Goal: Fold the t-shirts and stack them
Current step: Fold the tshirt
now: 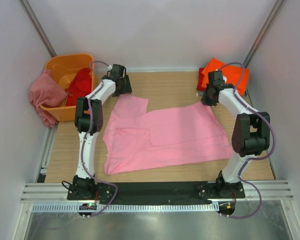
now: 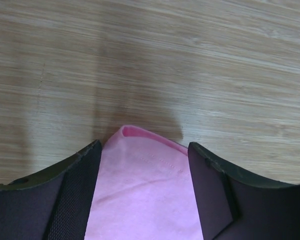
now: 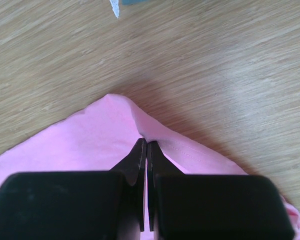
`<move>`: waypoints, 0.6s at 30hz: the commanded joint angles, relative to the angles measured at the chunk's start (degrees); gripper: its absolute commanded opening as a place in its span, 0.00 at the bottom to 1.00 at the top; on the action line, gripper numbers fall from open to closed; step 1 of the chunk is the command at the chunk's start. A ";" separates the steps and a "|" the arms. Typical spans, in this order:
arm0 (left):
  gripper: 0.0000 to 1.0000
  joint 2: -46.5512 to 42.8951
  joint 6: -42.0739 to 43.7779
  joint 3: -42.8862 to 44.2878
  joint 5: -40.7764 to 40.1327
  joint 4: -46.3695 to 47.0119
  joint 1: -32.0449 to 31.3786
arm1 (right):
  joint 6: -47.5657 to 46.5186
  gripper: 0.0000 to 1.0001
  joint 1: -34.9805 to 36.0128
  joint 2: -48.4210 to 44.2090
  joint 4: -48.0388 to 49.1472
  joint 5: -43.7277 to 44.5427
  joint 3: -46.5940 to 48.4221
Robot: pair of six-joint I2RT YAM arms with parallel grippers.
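Note:
A light pink t-shirt (image 1: 165,135) lies spread flat on the wooden table. My left gripper (image 1: 123,91) is at its far left corner. In the left wrist view it (image 2: 144,147) is open, with the shirt's hemmed corner (image 2: 145,200) lying between the two jaws. My right gripper (image 1: 208,100) is at the shirt's far right corner. In the right wrist view it (image 3: 144,143) is shut on a pinched fold of the pink cloth (image 3: 80,145).
An orange plastic tub (image 1: 65,65) stands at the back left, with a red shirt (image 1: 80,84) in it and a dusty rose shirt (image 1: 45,95) draped over its side. A folded orange shirt (image 1: 230,72) lies at the back right, over a red one (image 1: 202,80).

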 commanded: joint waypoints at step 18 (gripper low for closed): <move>0.00 -1.89 2.61 0.14 -4.93 -2.64 -2.32 | -0.82 0.01 -0.97 -0.87 0.68 -1.29 2.33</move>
